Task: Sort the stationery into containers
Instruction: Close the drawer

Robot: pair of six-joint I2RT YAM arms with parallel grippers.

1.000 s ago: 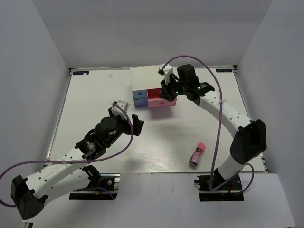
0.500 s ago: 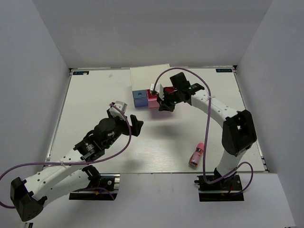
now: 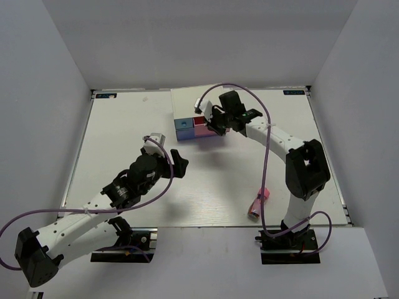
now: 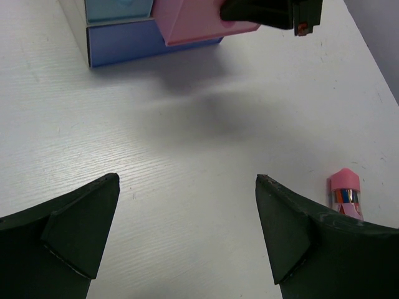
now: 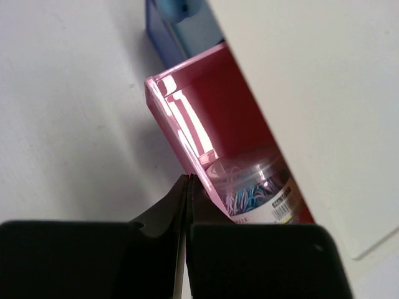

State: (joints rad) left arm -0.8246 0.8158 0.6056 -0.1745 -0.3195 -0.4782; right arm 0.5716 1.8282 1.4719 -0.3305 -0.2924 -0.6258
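Note:
The white drawer chest (image 3: 194, 103) stands at the back middle of the table. Its pink drawer (image 3: 206, 131) is pulled partly out, and a round clear pot of coloured paper clips (image 5: 255, 187) lies inside. My right gripper (image 3: 216, 124) is shut, its tips (image 5: 189, 180) pressed against the outside of the pink drawer front (image 5: 171, 131). The pink tube (image 3: 257, 203) lies near the front right and also shows in the left wrist view (image 4: 345, 194). My left gripper (image 3: 179, 164) is open and empty above bare table (image 4: 187, 187). No highlighters are in view.
The light blue drawer (image 4: 118, 9) and the periwinkle drawer (image 4: 149, 41) are shut. White walls enclose the table on three sides. The right arm's purple cable (image 3: 268, 134) loops over the table's right half.
My right gripper has moved left and back toward the chest, and the pink drawer has slid further in. The left arm has hardly moved.

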